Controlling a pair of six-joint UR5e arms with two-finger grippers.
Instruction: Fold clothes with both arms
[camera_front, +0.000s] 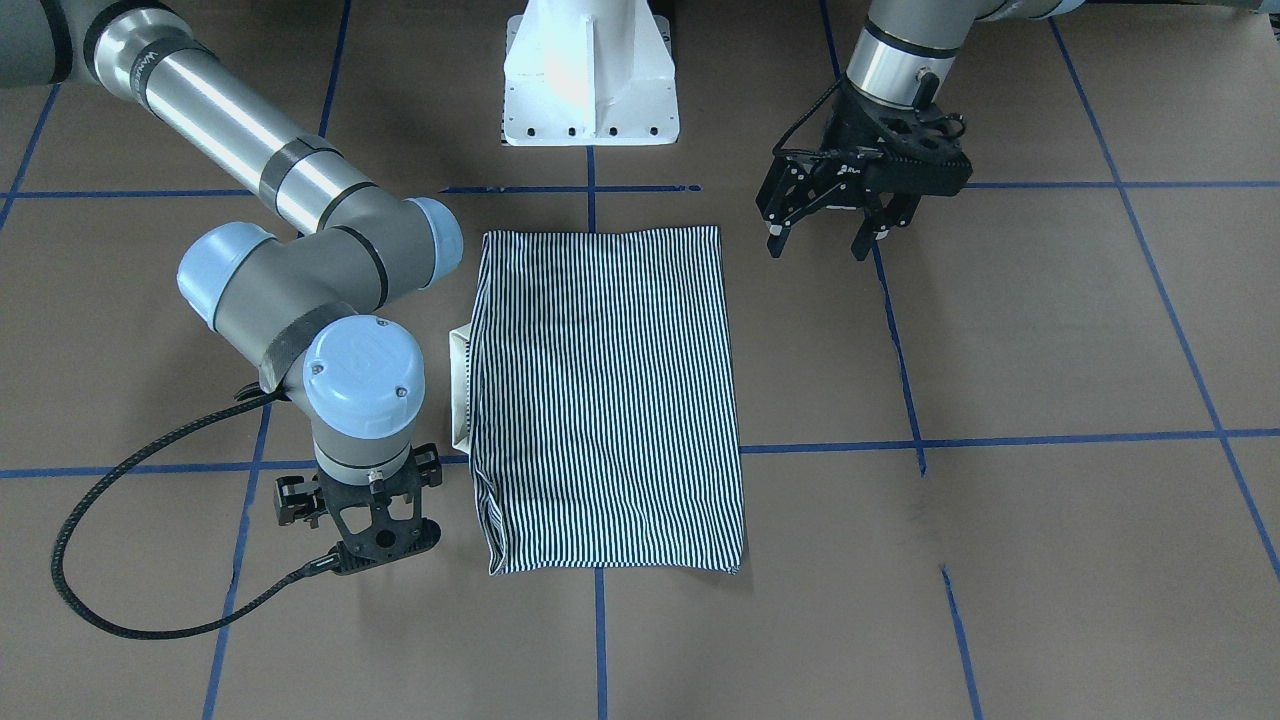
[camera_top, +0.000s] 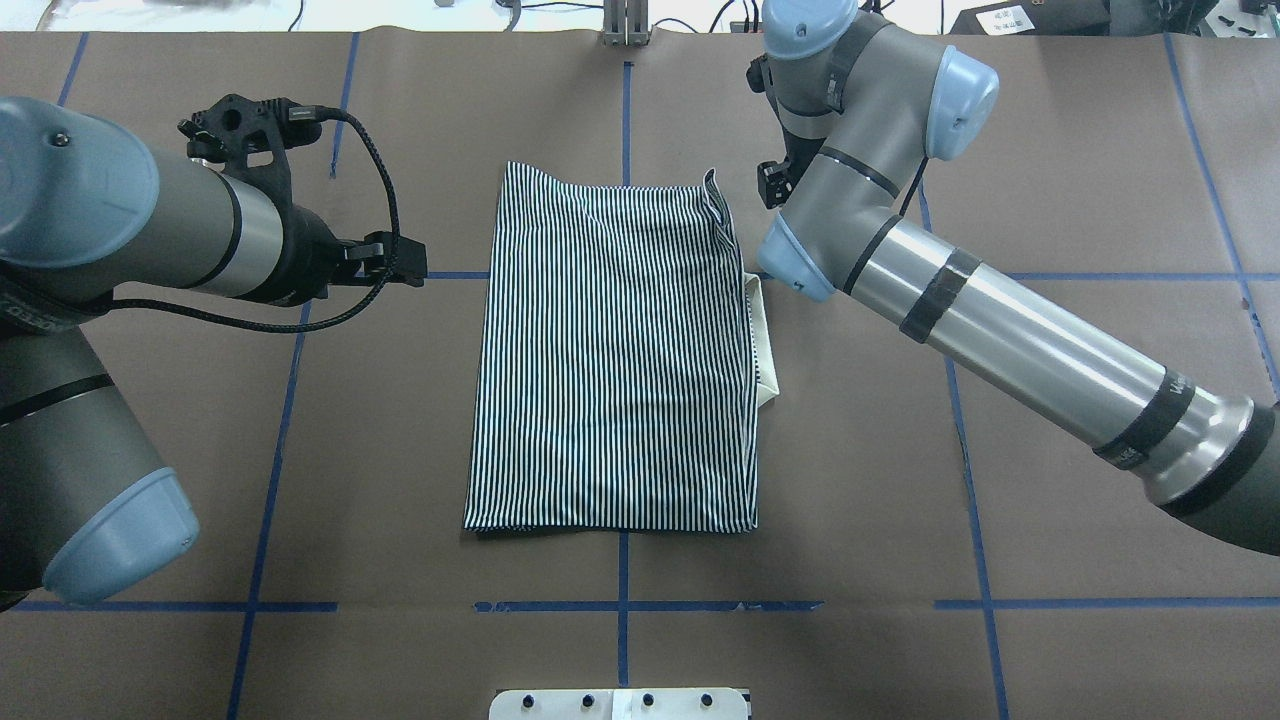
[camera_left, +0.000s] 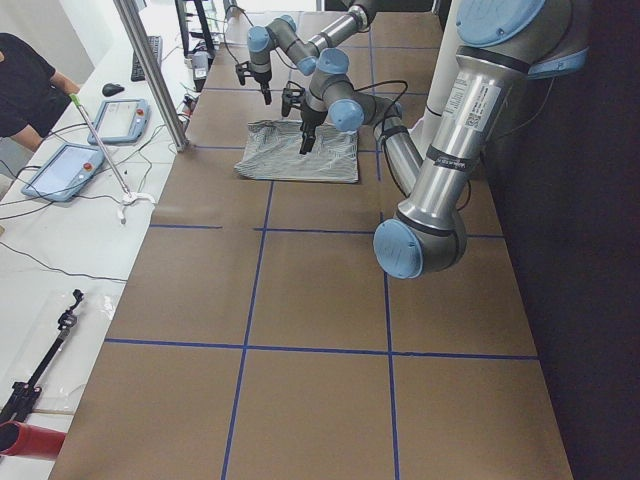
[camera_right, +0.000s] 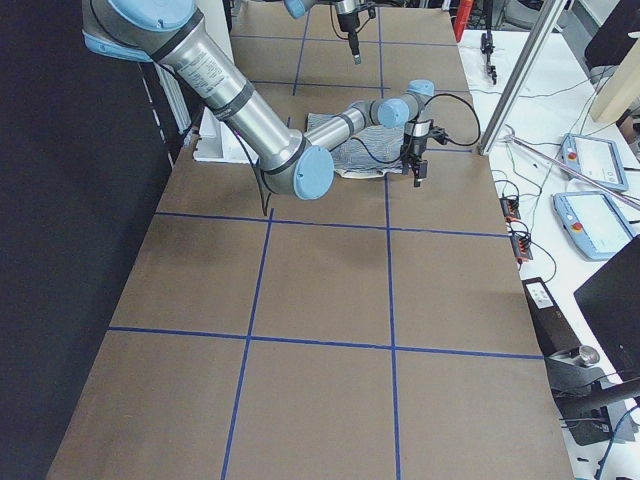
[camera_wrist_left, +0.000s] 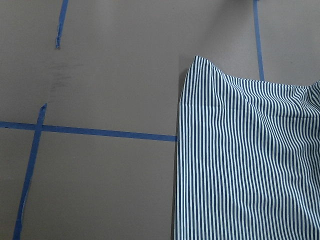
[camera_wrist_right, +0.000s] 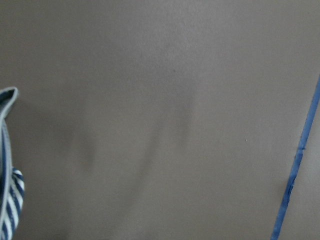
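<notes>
At the counter's centre, the striped polo shirt lies flat, folded to a rectangle, its white collar showing at the edge facing the right arm. Left hand: fingers spread, empty, beside the shirt's opposite edge and clear of the cloth. Right hand: pointing down near the collar-side edge, fingers spread.

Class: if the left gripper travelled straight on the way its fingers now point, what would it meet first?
Most likely the bare brown table, just beside the striped shirt, not the cloth. The left gripper hangs open, pointing down; its exact tilt is hard to judge.
</notes>
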